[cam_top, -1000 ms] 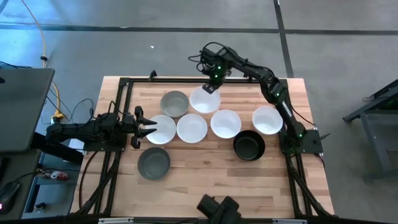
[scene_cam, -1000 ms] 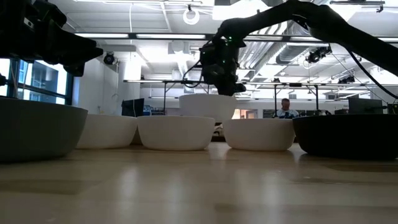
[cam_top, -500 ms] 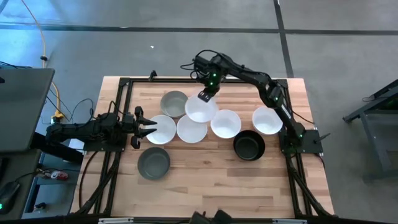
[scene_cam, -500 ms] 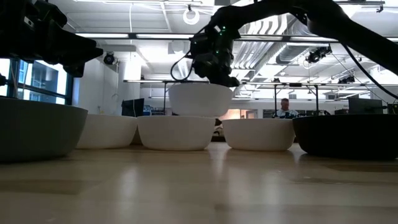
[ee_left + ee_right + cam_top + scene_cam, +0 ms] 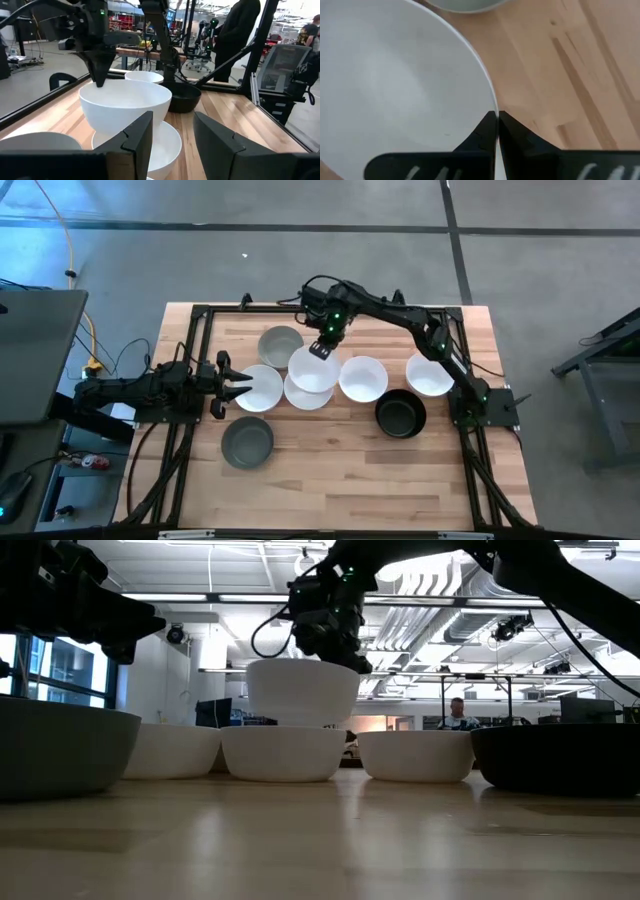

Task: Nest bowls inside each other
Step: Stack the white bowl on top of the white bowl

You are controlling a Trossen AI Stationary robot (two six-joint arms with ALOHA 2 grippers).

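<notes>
My right gripper (image 5: 322, 348) is shut on a glossy white bowl (image 5: 313, 367) and holds it in the air over another white bowl (image 5: 306, 393) in the middle row. In the low view the held bowl (image 5: 302, 692) hangs just above that bowl (image 5: 283, 752). My left gripper (image 5: 238, 385) waits open at the table's left side, beside the leftmost white bowl (image 5: 260, 388). Two more white bowls (image 5: 363, 378) (image 5: 430, 373), a black bowl (image 5: 401, 414) and two grey bowls (image 5: 281, 345) (image 5: 247, 442) rest on their bases on the table. My right gripper pinches the held bowl's rim (image 5: 494, 114) on its far side, one finger (image 5: 482, 131) inside the bowl and one (image 5: 514, 136) outside. The fingers come from above, pointing down. The bowl is lifted clear and hangs roughly level below them, over the lower white bowl.
The wooden table (image 5: 330, 480) has a black frame along its edges. Bare wood lies along the near half, in front of the row of bowls. The far grey bowl (image 5: 465, 4) sits close beside the held bowl. A person (image 5: 459, 714) shows far off in the room.
My right gripper has carried the white bowl from near the table's far edge toward the near-left, still shut on its rim. The bowl now hangs over the white bowl in the middle row instead of behind it.
</notes>
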